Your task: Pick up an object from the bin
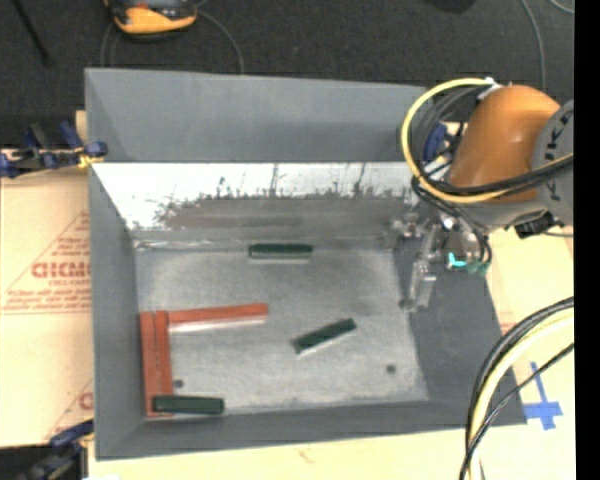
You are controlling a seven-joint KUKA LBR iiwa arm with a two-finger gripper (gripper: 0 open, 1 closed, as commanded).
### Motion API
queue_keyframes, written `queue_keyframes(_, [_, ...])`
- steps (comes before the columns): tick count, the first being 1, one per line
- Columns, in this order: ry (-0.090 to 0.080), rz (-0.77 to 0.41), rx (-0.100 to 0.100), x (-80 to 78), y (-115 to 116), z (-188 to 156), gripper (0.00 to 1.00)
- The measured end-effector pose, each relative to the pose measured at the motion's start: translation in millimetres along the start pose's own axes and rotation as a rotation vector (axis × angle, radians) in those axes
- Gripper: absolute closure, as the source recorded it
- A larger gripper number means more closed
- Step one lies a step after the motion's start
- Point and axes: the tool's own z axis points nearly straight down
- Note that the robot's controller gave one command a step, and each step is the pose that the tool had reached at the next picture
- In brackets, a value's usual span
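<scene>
My gripper [416, 290] hangs at the bin's right side, above the sloping right wall, with its metal fingers pointing down and nothing visible between them. The nearest loose thing is a dark green flat bar [323, 335] lying tilted on the bin floor, to the left of and below the gripper. Another dark green bar [280, 251] lies level near the back wall, farther left of the gripper.
An L of three separate red bars lies at the floor's left side, with a third dark green bar [188, 405] at its lower end by the front left corner. The orange-covered arm with its cables stands over the bin's right rim.
</scene>
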Motion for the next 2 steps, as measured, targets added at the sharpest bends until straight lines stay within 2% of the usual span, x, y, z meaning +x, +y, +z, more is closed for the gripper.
queue_keyframes(1, [-0.008, -0.002, 0.001, -1.8, 0.3, -5.0, 0.00])
queue_keyframes(2, [-0.013, -0.003, 0.002, 29.6, 29.6, 46.7, 0.00])
